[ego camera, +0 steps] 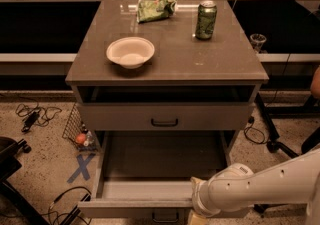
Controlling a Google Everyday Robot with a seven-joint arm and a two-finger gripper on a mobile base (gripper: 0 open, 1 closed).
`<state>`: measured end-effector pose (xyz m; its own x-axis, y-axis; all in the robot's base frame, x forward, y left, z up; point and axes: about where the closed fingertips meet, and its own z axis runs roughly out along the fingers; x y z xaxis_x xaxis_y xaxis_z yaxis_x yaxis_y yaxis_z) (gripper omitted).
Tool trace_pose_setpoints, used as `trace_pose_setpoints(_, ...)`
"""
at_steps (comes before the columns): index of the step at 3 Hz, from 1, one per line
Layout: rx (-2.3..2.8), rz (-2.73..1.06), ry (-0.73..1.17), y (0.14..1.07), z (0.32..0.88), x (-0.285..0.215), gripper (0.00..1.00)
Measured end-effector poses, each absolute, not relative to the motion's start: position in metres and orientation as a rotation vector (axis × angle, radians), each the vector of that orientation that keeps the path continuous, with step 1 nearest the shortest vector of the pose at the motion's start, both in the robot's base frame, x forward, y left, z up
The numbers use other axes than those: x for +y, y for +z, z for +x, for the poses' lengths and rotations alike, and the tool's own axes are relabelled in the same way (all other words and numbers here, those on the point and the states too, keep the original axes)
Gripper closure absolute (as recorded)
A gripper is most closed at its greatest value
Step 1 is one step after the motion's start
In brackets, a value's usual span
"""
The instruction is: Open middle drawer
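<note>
The middle drawer (135, 204) is pulled far out of the grey-brown cabinet, and its bare inside shows from above. A small black handle (165, 217) shows just below its front edge. My white arm (260, 189) reaches in from the right. The gripper (196, 216) is at the drawer's front panel, just right of the handle, mostly hidden behind the wrist and cut off by the bottom edge of the view. The drawer above (164, 116), with its own black handle, is closed.
On the cabinet top (225, 64) are a white bowl (130, 52), a green can (206, 19) and a green snack bag (156, 8). Cables (35, 116) and a blue tape cross (81, 167) lie on the floor at left. A chair base (280, 144) stands at right.
</note>
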<state>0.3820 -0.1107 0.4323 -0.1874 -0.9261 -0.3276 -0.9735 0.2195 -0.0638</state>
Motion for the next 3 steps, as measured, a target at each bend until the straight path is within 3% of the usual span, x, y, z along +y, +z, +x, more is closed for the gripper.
trace_pose_setpoints(1, 2.247, -1.784, 0.147, 0.452, 0.390, -0.123, 0.03)
trace_pose_setpoints(3, 2.294, -1.852, -0.149, 0.539, 0.439, -0.121, 0.49)
